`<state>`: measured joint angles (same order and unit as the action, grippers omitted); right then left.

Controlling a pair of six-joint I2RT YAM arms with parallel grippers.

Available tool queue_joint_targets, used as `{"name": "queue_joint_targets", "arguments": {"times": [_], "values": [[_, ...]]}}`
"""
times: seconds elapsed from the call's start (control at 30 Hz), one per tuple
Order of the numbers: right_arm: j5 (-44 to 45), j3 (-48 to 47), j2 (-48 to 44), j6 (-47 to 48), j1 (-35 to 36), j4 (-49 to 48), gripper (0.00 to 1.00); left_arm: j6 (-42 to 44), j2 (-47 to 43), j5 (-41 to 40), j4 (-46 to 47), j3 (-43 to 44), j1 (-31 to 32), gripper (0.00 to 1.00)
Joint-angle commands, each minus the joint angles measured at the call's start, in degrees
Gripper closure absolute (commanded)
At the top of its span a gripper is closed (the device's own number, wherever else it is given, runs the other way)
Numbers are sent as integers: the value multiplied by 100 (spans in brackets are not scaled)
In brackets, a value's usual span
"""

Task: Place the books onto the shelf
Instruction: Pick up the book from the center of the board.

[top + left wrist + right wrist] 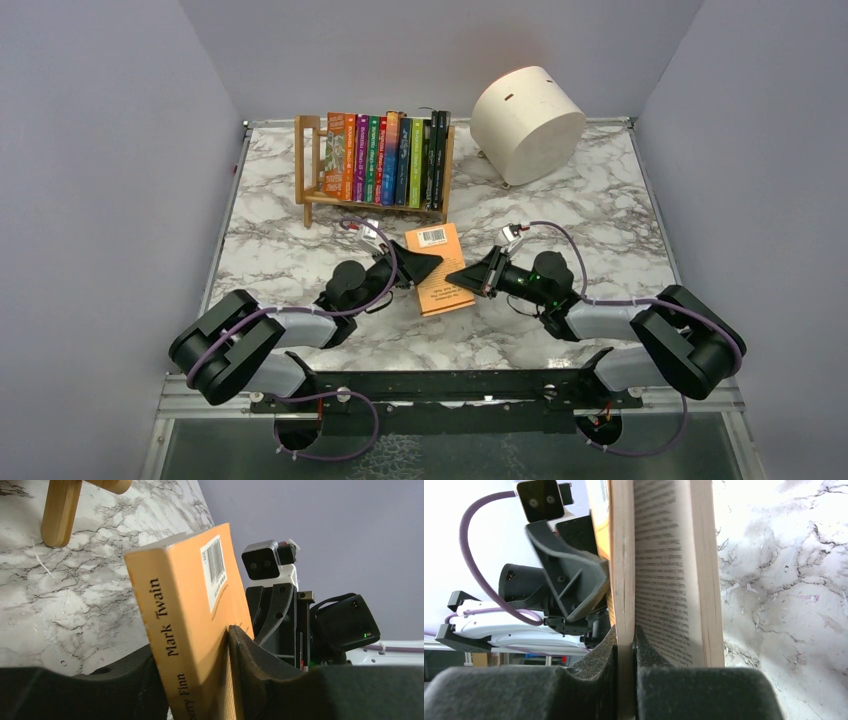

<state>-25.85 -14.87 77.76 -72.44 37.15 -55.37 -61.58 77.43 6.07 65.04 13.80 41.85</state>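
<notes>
Orange paperback book [441, 270] held from both sides.
Left pincer [432, 265] clamps its spine edge; right pincer [458, 278] nips, seemingly, the cover.

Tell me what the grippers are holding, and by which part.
Both hold the orange book: the left gripper clamps its whole thickness by the spine, the right gripper pinches only a thin outer layer at the page edge.

On the white marble-patterned table [290, 255], the light-wood slatted shelf [303, 160] stands at 11 o'clock with a row of thin upright books [385, 160] in it. The cream cylindrical drum [527, 122] sits to its right at 1 o'clock. The orange paperback book [447, 290] is mid-table before the shelf (left gripper [430, 265] at its 9 o'clock, right gripper [462, 276] at its 3).
</notes>
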Motion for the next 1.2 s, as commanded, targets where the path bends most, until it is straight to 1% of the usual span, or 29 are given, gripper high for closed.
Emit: {"name": "queue_joint_targets", "arguments": {"times": [0.0,0.1,0.13,0.17,0.2,0.3,0.37,0.43,0.5,0.57,0.63,0.73,0.83,0.9,0.97,1.07,1.17], "values": [[248,-121,-114,-1,12,44,99,-44,-128,110,335,-25,14,75],[221,-142,-117,65,10,53,99,-46,-129,99,338,-18,17,99],[198,-151,-120,96,9,61,99,-48,-142,97,341,-18,17,100],[173,-163,-127,123,12,69,97,-54,-152,97,336,-16,17,100],[154,-165,-143,151,10,89,91,-69,-199,109,335,-14,17,100],[170,-133,-374,323,7,318,68,-46,-477,123,144,17,6,100],[276,-81,-677,466,9,617,56,93,-852,88,-424,137,12,100],[436,-45,-1093,649,9,1069,45,348,-1327,-70,-1198,328,8,100],[658,-55,-1565,890,6,1684,38,693,-1842,-329,-2073,651,-11,100],[921,-120,-2024,1170,10,2310,35,1075,-2337,-679,-3026,1050,-119,100],[1170,-206,-2387,1484,12,2848,33,1404,-2584,-831,-3701,1454,-343,100],[1588,-550,-2672,2036,7,3885,31,1919,-2663,-879,-4563,2155,-786,100],[2135,-974,-2690,2574,6,4942,29,2561,-2583,-1150,-5262,2896,-1108,100],[2441,-1163,-2657,2827,5,5448,28,3065,-2522,-1414,-5450,3253,-1226,100],[2582,-1211,-2656,2946,11,5632,27,3524,-2471,-1782,-5500,3502,-1300,100],[2537,-1056,-2704,2990,9,5438,26,4193,-2312,-2346,-5433,3769,-1400,100],[2450,-926,-2683,2999,12,5234,26,4878,-2170,-2851,-5021,3812,-1494,100]]}}
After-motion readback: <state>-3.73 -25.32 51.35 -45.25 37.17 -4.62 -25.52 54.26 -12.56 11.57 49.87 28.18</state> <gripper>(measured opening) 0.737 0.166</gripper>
